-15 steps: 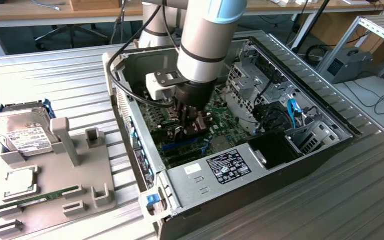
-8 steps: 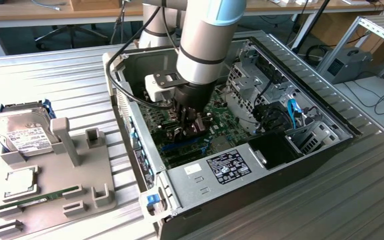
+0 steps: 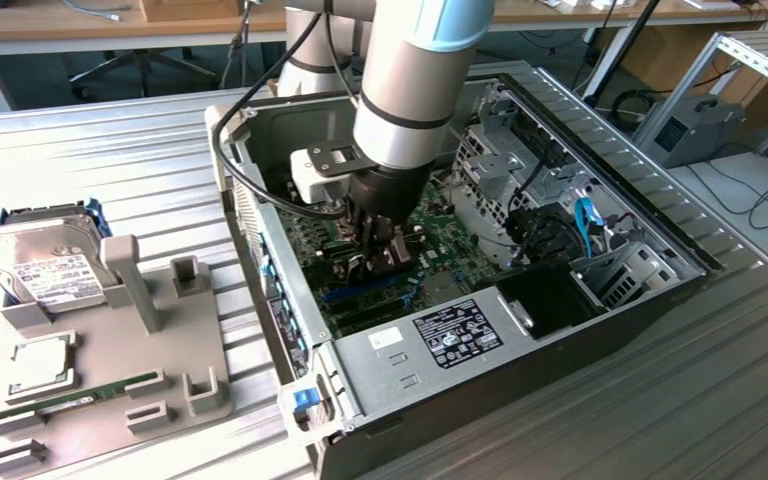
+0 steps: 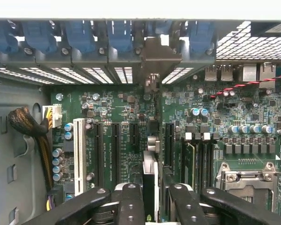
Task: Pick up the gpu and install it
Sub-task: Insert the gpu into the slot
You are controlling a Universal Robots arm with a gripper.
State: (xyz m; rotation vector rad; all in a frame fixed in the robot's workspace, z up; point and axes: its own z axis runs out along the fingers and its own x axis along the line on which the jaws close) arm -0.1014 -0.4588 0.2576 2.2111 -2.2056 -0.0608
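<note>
Wrist view | tool grips gpu edge-on above motherboard | keep card upright, aligned with slot, press evenly.

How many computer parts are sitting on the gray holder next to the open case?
3. A hard drive at the far end of the holder, a processor chip mid-way, and a green memory stick near the front. Smaller parts may be hidden.

A ribbed metal bench fills the foreground of a workshop. Behind its far edge stand wooden desks on white legs, an office chair base on dark floor, and loose cables beside an aluminium frame.
</note>
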